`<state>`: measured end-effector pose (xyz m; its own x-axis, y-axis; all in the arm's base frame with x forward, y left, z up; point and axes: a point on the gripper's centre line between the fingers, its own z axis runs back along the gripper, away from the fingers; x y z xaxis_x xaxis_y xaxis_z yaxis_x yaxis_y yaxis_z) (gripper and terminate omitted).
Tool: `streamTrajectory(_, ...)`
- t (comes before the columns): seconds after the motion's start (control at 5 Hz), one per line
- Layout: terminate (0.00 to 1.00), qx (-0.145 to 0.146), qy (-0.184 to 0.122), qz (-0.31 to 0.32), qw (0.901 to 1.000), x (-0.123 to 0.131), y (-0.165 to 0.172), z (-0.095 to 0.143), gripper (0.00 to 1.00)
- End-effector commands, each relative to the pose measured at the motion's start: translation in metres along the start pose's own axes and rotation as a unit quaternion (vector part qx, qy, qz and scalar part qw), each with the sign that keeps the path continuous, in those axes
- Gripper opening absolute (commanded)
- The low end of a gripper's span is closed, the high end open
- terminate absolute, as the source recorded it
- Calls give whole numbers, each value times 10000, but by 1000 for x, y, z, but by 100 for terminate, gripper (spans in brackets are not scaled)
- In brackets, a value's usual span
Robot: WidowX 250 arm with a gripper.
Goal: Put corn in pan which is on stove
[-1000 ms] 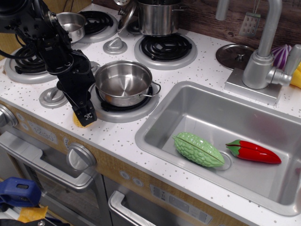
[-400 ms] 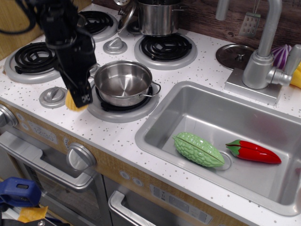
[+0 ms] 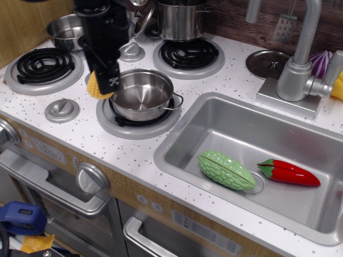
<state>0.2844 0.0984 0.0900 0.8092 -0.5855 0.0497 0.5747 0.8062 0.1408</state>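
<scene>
A: What has been changed?
B: The corn (image 3: 94, 85) has been lifted off the stove (image 3: 134, 152) and is clamped in the gripper (image 3: 105, 85), just beside the pan's (image 3: 140, 94) left rim.
A: And the task?
B: A short carry and release are judged to remain.

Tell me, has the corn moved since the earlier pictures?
Yes. The corn, held in the gripper, has gone up and toward the pan; it was low by the front knob, and is now at the pan's left rim.
</scene>
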Motion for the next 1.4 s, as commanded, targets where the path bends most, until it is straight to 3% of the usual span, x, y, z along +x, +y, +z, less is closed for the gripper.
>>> streamTrajectory(0.0,0,312,-464,-237,9982,27,13,14,0)
streamTrajectory(0.4,0,109,-924,-523,9943,43,25,-19,0)
streamTrajectory(0.6,0,-9,-1028,-546,9932,43,25,-24,100)
streamTrajectory(1.0,0,-155,-1083,-495,9928,44,26,-26,100)
streamTrajectory(1.2,100,-155,-1083,-495,9928,44,26,-26,100)
